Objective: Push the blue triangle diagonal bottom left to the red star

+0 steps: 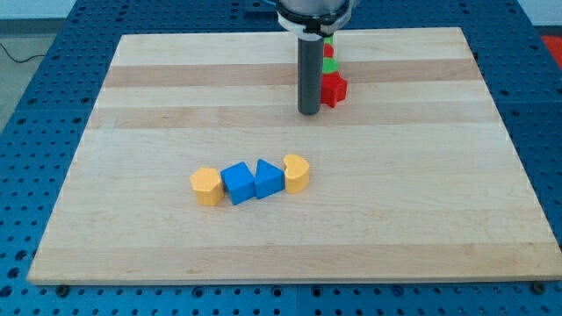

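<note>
The blue triangle (269,178) lies near the board's middle, in a row of blocks. To its left is a blue cube (237,183), then a yellow hexagon (207,186). A yellow heart (297,172) touches its right side. The red star (333,89) sits near the view's top, right of my rod. My tip (308,111) rests on the board just left of the red star, well above the blue triangle.
A green block (329,65) and a bit of another red block (328,40) stand above the red star, partly hidden by the rod. The wooden board (132,105) lies on a blue perforated table (35,105).
</note>
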